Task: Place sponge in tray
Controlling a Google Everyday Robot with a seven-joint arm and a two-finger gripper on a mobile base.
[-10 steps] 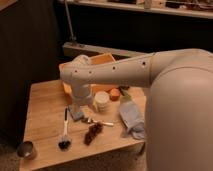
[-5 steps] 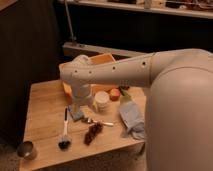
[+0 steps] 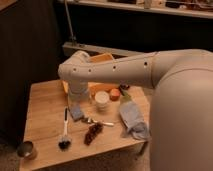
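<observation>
The gripper [image 3: 76, 103] was held well above the sponge [image 3: 76, 113] on the counter [image 3: 45, 105], beside the brush [image 3: 64, 131], presumably for a lift into the tray [image 3: 99, 88] behind.

- A bulky, rounded off-white shell [image 3: 182, 105] is noted at the right.
- The arm [image 3: 125, 72] is cased in smooth cream plastic, with a row of small dark dots along it.
- A rounded elbow joint [image 3: 74, 70] is recorded.
- The gripper [image 3: 76, 106] is located beneath the elbow, well above the table [image 3: 45, 107].
</observation>
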